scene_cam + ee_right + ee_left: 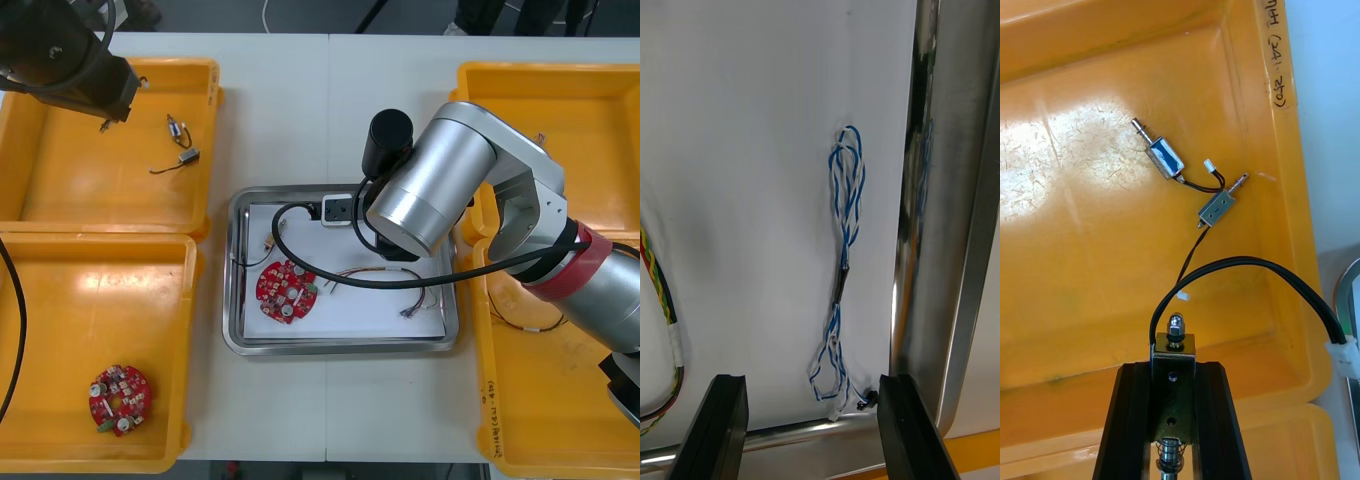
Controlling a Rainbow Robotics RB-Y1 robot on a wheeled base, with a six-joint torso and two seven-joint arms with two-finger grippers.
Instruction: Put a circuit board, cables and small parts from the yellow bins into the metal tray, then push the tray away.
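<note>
The right gripper (811,386) hangs spread wide over the metal tray (940,225), while the left gripper (1174,365) sits above a yellow bin (1075,247). A twisted blue and white cable (844,262) lies on the tray floor just ahead of the right gripper. The left gripper pinches a small metal part (1174,346); two more small metal parts (1165,157) lie in the bin ahead of it.

1 camera looks steeply down on my table (330,90). Wrist cameras sit close: right over the tray (940,225), left over a yellow bin (1090,247), both seen overhead too.
</note>
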